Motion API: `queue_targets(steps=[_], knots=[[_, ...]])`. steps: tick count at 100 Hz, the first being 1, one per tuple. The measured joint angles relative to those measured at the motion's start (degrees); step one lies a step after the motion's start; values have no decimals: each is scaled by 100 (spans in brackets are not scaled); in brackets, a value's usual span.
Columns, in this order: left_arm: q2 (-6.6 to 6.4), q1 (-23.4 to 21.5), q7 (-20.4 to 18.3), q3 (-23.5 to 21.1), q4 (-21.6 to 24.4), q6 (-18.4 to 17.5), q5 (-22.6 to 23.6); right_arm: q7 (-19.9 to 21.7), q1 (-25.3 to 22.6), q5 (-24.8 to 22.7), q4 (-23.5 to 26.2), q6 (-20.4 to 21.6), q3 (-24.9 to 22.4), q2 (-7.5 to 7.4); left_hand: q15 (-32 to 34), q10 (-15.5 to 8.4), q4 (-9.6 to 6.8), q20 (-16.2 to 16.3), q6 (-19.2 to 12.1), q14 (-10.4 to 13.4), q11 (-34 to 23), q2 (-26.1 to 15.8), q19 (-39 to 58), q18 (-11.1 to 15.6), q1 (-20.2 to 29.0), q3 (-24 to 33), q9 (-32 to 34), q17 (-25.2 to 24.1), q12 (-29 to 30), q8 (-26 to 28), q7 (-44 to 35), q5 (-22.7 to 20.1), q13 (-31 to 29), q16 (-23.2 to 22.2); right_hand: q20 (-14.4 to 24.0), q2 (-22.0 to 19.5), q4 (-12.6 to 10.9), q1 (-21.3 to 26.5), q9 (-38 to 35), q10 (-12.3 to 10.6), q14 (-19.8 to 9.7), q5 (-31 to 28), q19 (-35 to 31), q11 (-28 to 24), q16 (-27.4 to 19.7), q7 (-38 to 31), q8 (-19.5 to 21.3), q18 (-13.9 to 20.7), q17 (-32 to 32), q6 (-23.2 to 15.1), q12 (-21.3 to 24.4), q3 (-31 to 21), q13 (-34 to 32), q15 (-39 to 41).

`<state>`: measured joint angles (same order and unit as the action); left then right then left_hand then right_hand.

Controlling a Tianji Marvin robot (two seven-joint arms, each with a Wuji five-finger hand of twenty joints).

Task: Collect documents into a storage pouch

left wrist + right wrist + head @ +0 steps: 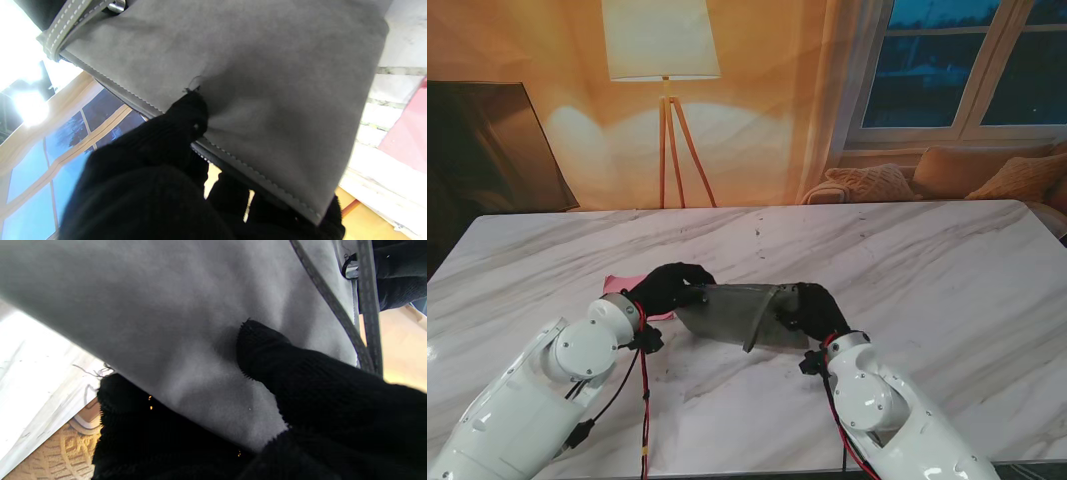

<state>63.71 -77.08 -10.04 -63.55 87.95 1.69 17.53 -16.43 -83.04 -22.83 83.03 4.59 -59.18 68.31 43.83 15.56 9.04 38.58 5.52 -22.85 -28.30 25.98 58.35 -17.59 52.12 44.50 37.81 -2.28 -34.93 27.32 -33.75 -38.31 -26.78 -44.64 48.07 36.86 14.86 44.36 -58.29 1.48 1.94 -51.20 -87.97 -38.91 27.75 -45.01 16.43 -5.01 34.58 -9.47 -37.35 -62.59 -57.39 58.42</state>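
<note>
Left hand hides part of pink document (pixel 615 284).

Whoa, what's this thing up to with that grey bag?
The robot is holding a grey felt pouch over the marble table with both black-gloved hands. Its left hand grips one end and its right hand grips the other, fingers pinching the fabric. A pink document lies on the table, partly hidden behind the left hand. Whether anything is inside the pouch yet cannot be seen from here.
</note>
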Motion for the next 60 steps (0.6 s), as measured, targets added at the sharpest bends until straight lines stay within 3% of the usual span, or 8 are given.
queue_targets(steps=[10,20,33,41,49,60], knots=[[-27,-101,-39,-91,189,1,97,-58,-57,-1,33,52,-51,39,-969,-63,-409,0,3,201,350,-389,-138,56,-496,124,-850,-74,482,-136,648,408,805,473,0,3,-3,0,-43,5,-93,-118,-324,-116,155,68,10,18,274,68,79,0,-184,421],[-53,-236,-115,-249,443,11,406,-97,-104,-4,77,62,-74,47,-1884,-174,-459,-53,5,476,631,-457,-664,215,-659,138,-1509,-185,788,-315,1093,778,1424,994,0,4,-6,1,-68,20,-119,-123,-542,-203,242,81,68,27,449,116,83,0,-275,729],[-107,-428,-218,-528,799,-13,887,-113,-143,18,122,29,-82,50,-2007,-208,-459,-40,3,526,761,-461,-760,279,-823,138,-1642,-187,859,-307,1181,975,1433,1079,0,4,-7,1,-82,70,-142,-140,-767,-286,292,88,110,29,620,138,83,0,-343,993],[-137,-561,-187,-707,1016,-60,965,-141,-156,28,151,-51,-82,58,-1772,-207,-459,303,3,519,671,-461,-384,303,-879,138,-1639,-184,820,-307,1182,975,1424,762,0,4,-7,1,-81,81,-144,-142,-861,-308,293,91,121,30,688,138,83,0,-343,1112],[-157,-667,-154,-815,1186,-130,1056,-159,-158,69,176,-162,-78,70,-1092,-133,-459,725,48,397,318,-457,452,347,-948,138,-1584,-29,424,-307,1184,944,1396,169,-6,-50,-7,1,-65,129,-156,-142,-948,-423,294,140,168,55,692,146,84,10,-343,1206],[-174,-807,42,-883,1377,-249,1312,-159,-161,198,233,-372,-69,88,122,-36,-459,1217,150,204,-333,-439,1356,274,-1027,137,-697,556,-253,-221,980,526,772,-690,-12,-116,-9,2,-44,177,-163,-142,-1003,-545,343,185,233,70,680,210,54,48,-343,1351]])
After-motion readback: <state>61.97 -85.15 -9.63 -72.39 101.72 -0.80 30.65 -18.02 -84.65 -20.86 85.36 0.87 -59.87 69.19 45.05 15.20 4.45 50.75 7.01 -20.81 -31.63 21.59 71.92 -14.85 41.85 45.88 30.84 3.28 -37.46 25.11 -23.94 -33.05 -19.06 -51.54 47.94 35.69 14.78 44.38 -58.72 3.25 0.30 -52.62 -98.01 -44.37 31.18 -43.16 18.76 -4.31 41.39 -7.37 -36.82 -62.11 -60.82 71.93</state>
